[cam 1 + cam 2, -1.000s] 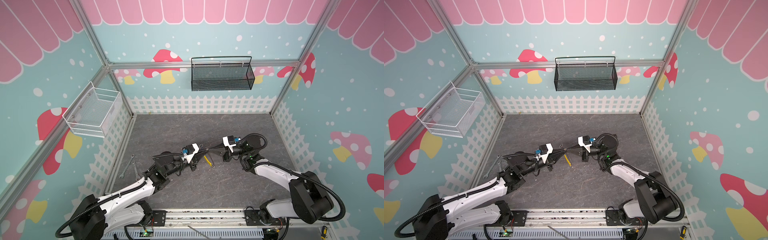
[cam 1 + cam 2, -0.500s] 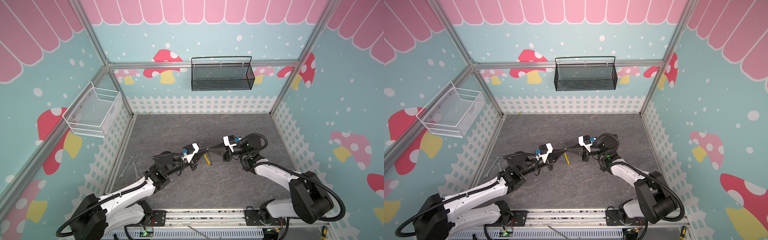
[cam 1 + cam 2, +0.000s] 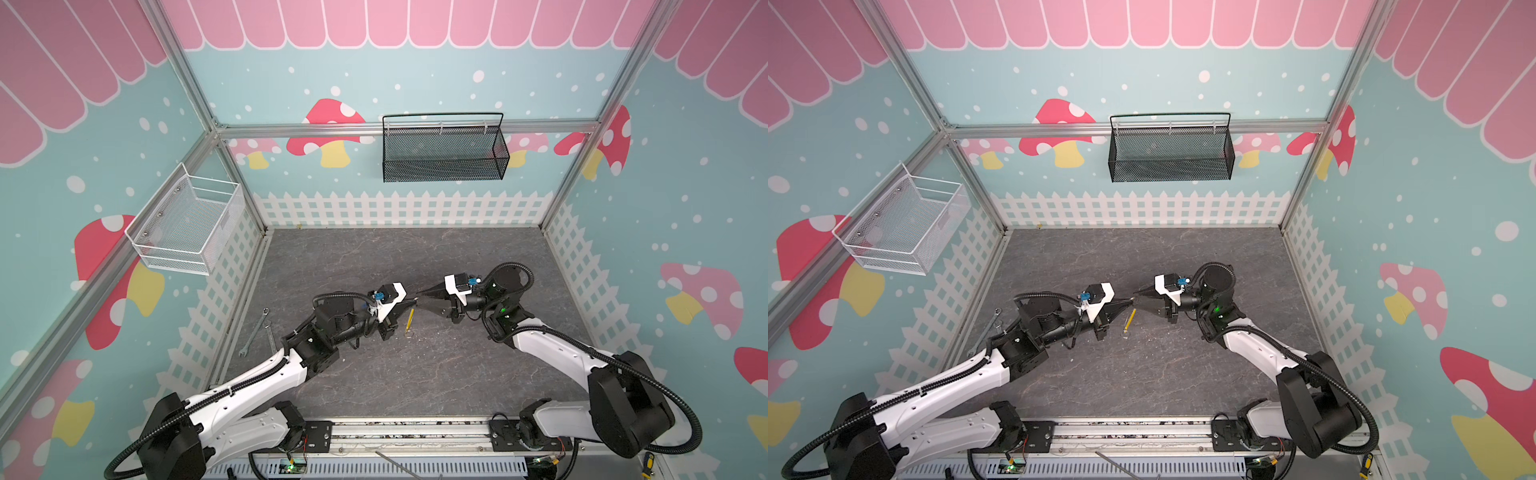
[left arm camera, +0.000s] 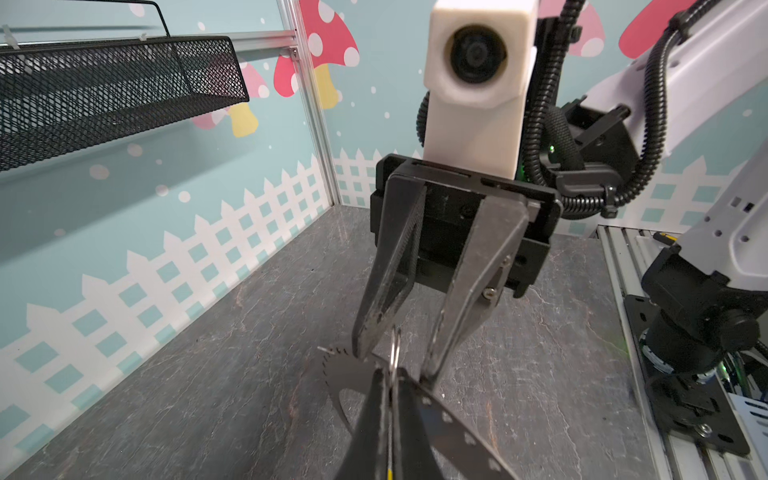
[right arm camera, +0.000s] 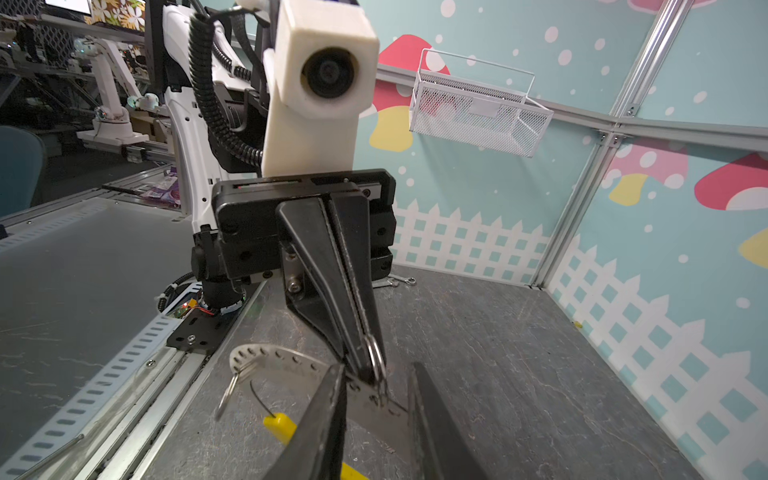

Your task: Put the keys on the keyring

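The middle of the surface (image 3: 395, 257) is blocked: the left pincer (image 3: 411, 300) and right pincer (image 3: 419, 300) meet tip to tip there, with the keyring (image 3: 409, 320) hanging just under them. Behind them the surface lies bare up to the back fence. The near strip between the two arms is bare too. A wrench (image 3: 254, 332) lies by the left wall, just beside the left arm. The black basket (image 3: 442, 166) and white basket (image 3: 183, 232) hang on the walls, well above the surface.

You'll see the left end effector (image 3: 1126, 302) and right end effector (image 3: 1140, 296) nearly tip to tip above the tabletop (image 3: 1142, 374); the keyring (image 3: 1129, 319) hangs yellow just beneath them.
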Tool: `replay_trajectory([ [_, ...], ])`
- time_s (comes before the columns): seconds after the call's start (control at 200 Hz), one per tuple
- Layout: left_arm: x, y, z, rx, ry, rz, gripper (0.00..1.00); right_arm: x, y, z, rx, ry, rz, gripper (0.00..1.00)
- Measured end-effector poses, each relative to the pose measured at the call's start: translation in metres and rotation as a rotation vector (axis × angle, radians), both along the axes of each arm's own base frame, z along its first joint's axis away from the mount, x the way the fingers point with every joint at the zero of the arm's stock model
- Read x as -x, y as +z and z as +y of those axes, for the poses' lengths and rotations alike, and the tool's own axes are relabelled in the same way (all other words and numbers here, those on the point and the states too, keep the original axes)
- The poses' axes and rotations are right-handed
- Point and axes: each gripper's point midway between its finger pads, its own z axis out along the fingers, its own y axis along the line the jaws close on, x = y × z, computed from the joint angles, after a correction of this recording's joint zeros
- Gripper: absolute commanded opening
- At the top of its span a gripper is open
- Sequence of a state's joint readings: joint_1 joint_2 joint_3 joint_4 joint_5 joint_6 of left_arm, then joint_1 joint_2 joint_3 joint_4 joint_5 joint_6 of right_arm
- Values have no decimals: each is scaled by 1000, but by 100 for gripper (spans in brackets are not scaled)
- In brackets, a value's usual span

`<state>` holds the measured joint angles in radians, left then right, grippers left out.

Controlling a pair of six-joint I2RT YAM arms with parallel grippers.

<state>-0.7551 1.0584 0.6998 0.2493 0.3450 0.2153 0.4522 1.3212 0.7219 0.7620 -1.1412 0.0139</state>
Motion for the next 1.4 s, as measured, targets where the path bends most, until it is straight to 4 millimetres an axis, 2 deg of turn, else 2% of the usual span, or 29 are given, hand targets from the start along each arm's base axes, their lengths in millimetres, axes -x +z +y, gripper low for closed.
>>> replay_trajectory([
  [0.36, 4, -7, 0, -94, -35, 45, 0, -1, -6, -1, 61, -28, -34, 25],
  [0.82, 3, -15, 0, -139, -41, 74, 0, 1, -16, 0, 98, -15, -26, 7],
  [0.931, 2, -15, 1, -139, -37, 73, 0, 2, -17, 0, 99, -11, -23, 8],
  [1.046, 3, -15, 1, -138, -41, 74, 0, 2, -17, 0, 100, -14, -23, 19],
  [1.101, 3, -14, 0, -136, -44, 73, 0, 1, -17, 0, 102, -17, -22, 21],
  [1.401, 4, -10, 0, -123, -60, 65, 0, 2, -20, 1, 106, -8, -15, 18],
])
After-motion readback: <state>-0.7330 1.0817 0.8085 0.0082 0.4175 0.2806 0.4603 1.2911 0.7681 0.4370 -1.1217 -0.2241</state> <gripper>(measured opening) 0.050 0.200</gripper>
